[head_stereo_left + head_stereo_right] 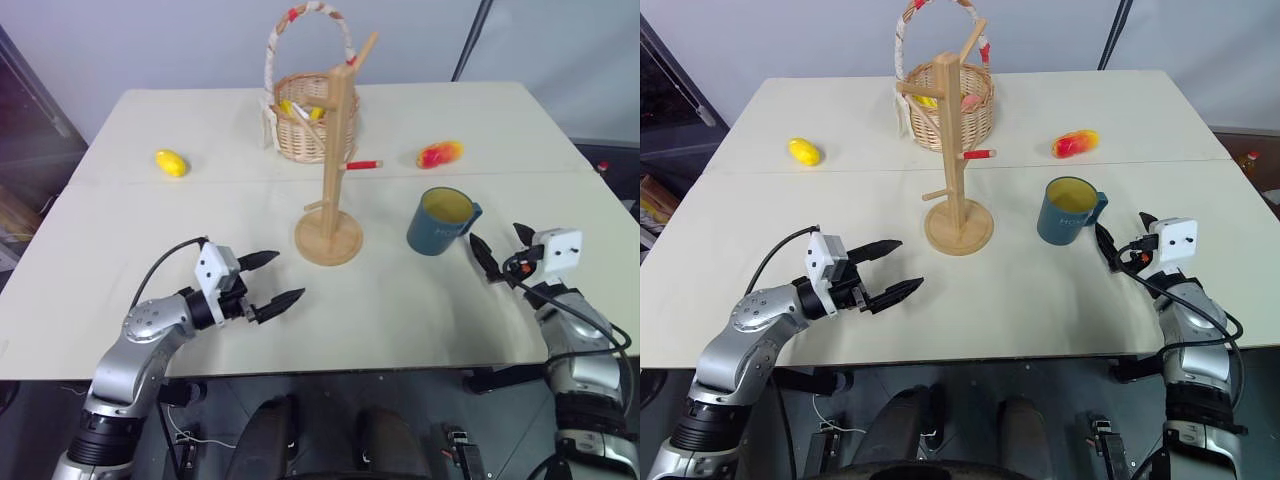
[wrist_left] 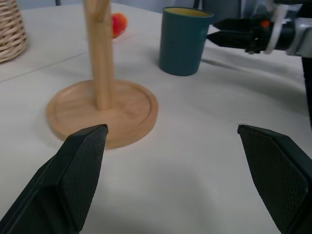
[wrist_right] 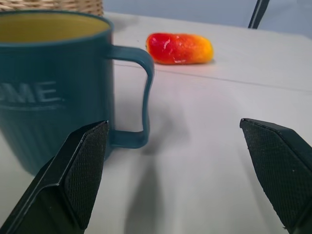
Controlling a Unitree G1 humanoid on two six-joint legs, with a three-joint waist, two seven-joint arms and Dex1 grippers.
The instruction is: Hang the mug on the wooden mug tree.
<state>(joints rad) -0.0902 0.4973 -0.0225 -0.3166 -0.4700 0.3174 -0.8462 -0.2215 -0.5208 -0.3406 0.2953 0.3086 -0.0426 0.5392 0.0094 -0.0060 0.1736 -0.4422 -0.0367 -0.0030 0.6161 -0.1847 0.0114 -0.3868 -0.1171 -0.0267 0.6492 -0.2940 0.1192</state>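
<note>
R claw (image 1: 497,256) wide, empty, just beside mug (image 1: 440,222) by its handle; L claw (image 1: 268,283) wide, near tree (image 1: 336,170). Step: approach; next, close on handle.

The left gripper (image 2: 170,161) has its two black fingers (image 2: 73,170) spread wide over the pale table (image 2: 195,161). Beyond the left one's tip stands the wooden mug tree (image 2: 102,97), its pole rising from a round disc base. Beyond it stands the mug (image 2: 184,41), upright on the table. The right gripper (image 2: 229,35) points at the mug's handle, just beside it. A wicker basket (image 2: 12,29) shows nearby, and a red-orange object (image 2: 119,23) lies behind the pole.
</note>
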